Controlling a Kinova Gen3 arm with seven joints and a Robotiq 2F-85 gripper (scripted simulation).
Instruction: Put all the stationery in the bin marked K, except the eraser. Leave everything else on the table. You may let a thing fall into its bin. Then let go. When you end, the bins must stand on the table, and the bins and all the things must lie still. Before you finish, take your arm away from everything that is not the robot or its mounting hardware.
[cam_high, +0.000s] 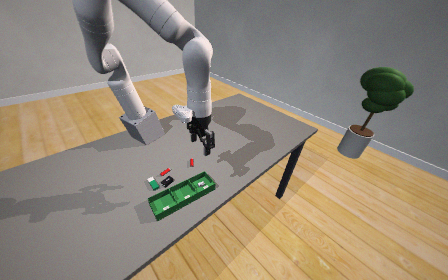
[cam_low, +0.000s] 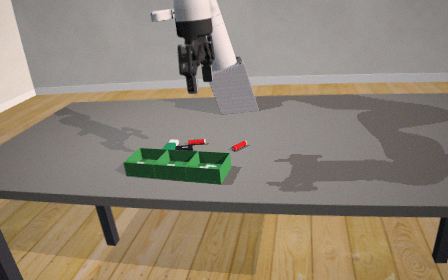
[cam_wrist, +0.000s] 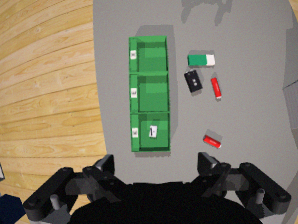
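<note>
A green bin with three compartments (cam_high: 167, 211) (cam_low: 170, 173) (cam_wrist: 132, 96) stands near the table's front edge. I cannot read its letters. A small white thing (cam_high: 202, 184) (cam_wrist: 153, 131) lies in the end compartment nearest the gripper. Behind the bin lie a short red cylinder (cam_high: 191, 162) (cam_low: 240, 145) (cam_wrist: 212, 141), a second red cylinder (cam_high: 165, 171) (cam_low: 198, 141) (cam_wrist: 216, 87), a small black thing (cam_high: 167, 181) (cam_low: 184, 147) (cam_wrist: 193, 80) and a green-and-white block (cam_high: 153, 183) (cam_low: 171, 144) (cam_wrist: 201, 60). My gripper (cam_high: 208, 146) (cam_low: 196, 83) (cam_wrist: 156, 163) is open and empty. It hangs high above the table, over the bin's end compartment.
The arm's grey base block (cam_high: 142, 126) (cam_low: 232, 92) stands at the back of the table. The table's front edge runs close along the bin. A potted plant (cam_high: 380, 100) stands on the floor, far to the right.
</note>
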